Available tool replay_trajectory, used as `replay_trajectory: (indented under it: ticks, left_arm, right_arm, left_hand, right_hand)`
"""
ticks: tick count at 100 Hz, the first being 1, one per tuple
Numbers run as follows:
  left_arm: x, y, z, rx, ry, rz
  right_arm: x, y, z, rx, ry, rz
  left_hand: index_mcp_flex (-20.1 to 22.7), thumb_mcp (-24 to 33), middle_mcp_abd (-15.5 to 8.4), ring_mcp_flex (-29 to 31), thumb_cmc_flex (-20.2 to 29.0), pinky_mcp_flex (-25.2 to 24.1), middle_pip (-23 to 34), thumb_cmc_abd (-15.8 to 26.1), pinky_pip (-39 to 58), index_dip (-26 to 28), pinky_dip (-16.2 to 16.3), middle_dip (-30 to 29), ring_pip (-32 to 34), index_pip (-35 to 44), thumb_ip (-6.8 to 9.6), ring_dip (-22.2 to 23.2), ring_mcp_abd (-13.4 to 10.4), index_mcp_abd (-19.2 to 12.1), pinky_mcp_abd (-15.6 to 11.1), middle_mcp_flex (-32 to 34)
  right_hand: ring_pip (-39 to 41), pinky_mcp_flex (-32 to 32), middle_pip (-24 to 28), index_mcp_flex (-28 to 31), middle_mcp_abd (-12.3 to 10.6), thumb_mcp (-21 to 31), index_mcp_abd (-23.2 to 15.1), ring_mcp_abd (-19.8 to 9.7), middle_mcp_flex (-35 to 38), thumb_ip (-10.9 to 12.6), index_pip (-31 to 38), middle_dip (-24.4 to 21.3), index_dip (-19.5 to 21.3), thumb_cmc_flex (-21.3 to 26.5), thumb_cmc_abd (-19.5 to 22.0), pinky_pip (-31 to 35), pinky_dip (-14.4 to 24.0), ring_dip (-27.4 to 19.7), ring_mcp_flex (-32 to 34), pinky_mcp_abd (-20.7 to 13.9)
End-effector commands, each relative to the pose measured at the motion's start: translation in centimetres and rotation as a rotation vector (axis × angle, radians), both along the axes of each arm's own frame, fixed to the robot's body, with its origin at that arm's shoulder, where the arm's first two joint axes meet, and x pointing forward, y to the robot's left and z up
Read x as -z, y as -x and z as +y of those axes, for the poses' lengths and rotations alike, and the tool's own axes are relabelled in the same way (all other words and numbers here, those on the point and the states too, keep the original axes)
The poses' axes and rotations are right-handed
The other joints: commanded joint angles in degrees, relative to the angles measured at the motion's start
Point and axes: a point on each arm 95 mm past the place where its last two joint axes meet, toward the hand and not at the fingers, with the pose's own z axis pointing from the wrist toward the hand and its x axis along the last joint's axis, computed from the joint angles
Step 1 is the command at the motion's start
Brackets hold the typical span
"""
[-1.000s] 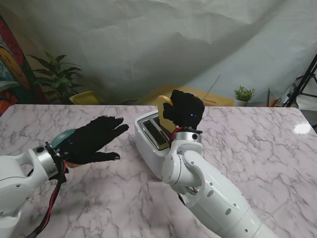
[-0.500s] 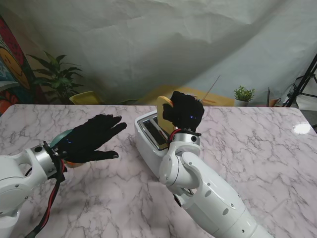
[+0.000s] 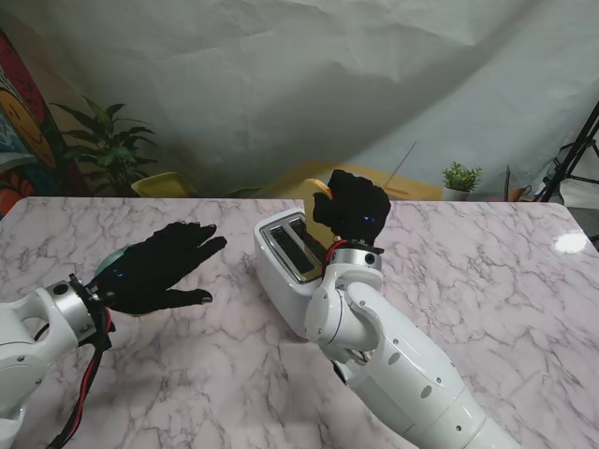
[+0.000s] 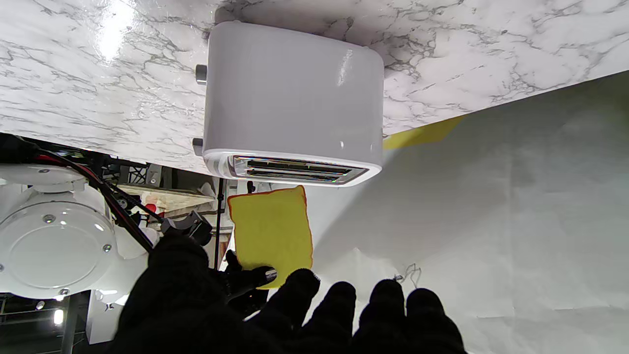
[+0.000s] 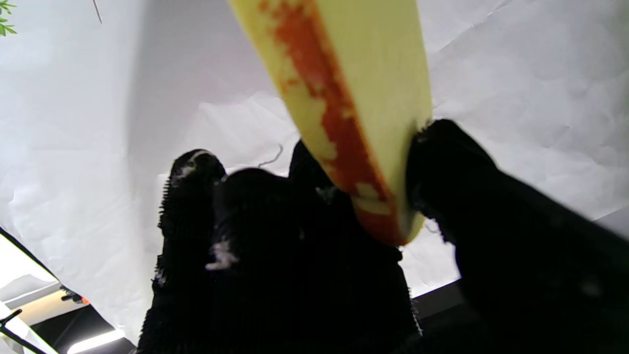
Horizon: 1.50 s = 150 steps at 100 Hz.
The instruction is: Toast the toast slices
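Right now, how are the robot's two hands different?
The right hand is shut on the toast slice, while the left hand holds nothing and its fingers are spread. The right hand is raised over the toaster; the left hand hovers to the toaster's left, apart from it. Both wear black gloves.

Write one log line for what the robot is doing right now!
right hand: holds toast above toaster | left hand: open | slots: empty

Staged lab set, white backdrop sheet, light-stand tripod, marble table
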Motion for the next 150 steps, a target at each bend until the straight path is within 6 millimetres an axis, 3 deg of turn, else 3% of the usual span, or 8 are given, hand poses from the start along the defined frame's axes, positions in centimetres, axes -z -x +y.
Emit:
replay_trajectory:
  ticks: [1,36,62,119,150]
  left_arm:
    - [0.1,0.0,-0.3,0.011,-0.008,0.005]
    - [0.5,-0.2,-1.0,0.028,-0.010,0.003]
    - [0.7,-0.3,-1.2,0.032,-0.010,0.011]
    - [1.0,-0.2,-1.3,0.030,-0.010,0.024]
    - [1.1,-0.2,-1.2,0.032,-0.013,0.026]
  right_arm:
    - [0.0,-0.1,0.1,0.001,-0.005,-0.006]
    - [0.2,0.5,0.1,-0.016,-0.140,0.038]
    - [0.2,0.3,-1.7,-0.050,-0.200,0.069]
    - [-0.6,-0.6,-2.5,-0.115,-0.149,0.004]
    - [0.1,-0.9,-2.7,-0.133,-0.179,0.045]
  left_hand:
    - [-0.73,-0.10,-0.38,-2.07,-0.11,0.20,-0.61,3.31,-2.33,-0.60,0.85,0.61,-0.58,-0.08,0.46,-0.19,0.03,0.93,-2.27,-2.46]
    - [-0.57,-0.14,-0.48,-2.04,-0.11,0.24,-0.59,3.57,-2.35,-0.59,0.90,0.68,-0.49,0.01,0.43,-0.20,-0.03,0.79,-2.32,-2.29]
    - [-0.49,-0.16,-0.57,-2.03,-0.15,0.24,-0.58,3.70,-2.36,-0.58,0.92,0.71,-0.46,0.05,0.41,-0.22,-0.12,0.75,-2.36,-2.19]
    - [-0.33,-0.15,-0.60,-1.98,-0.10,0.27,-0.55,3.75,-2.38,-0.56,0.94,0.76,-0.39,0.14,0.41,-0.22,-0.15,0.68,-2.42,-1.96]
    - [-0.32,-0.14,-0.68,-1.95,-0.02,0.33,-0.53,3.71,-2.37,-0.56,0.95,0.78,-0.31,0.15,0.42,-0.22,-0.22,0.68,-2.44,-1.81]
  right_hand:
    - [0.11,0.48,3.31,0.29,0.03,2.99,-1.43,-3.48,3.84,1.48,3.20,-0.43,-0.56,2.57,1.07,1.55,-0.48,-0.41,0.23,-0.22]
    - [-3.48,-1.45,0.81,-1.92,-0.77,4.67,-3.86,-3.24,3.84,1.39,4.51,-2.36,0.57,1.94,2.99,0.73,-0.49,-2.02,0.25,-0.34]
    - [-4.82,-1.64,-0.59,-2.16,-1.26,6.31,-5.60,-2.90,3.86,1.31,4.77,-2.93,0.93,1.04,2.57,1.23,0.14,-2.42,0.22,-0.61]
    - [-5.24,-1.28,-0.41,-2.02,-1.82,7.17,-6.19,-3.43,3.95,0.92,5.15,-2.88,0.38,0.16,1.98,1.41,0.47,-2.33,0.28,-0.91]
    - [-5.27,-0.97,-0.18,-2.08,-1.90,7.20,-5.87,-3.61,3.96,0.71,5.30,-2.96,0.07,0.07,1.97,1.62,0.60,-2.26,0.27,-0.94]
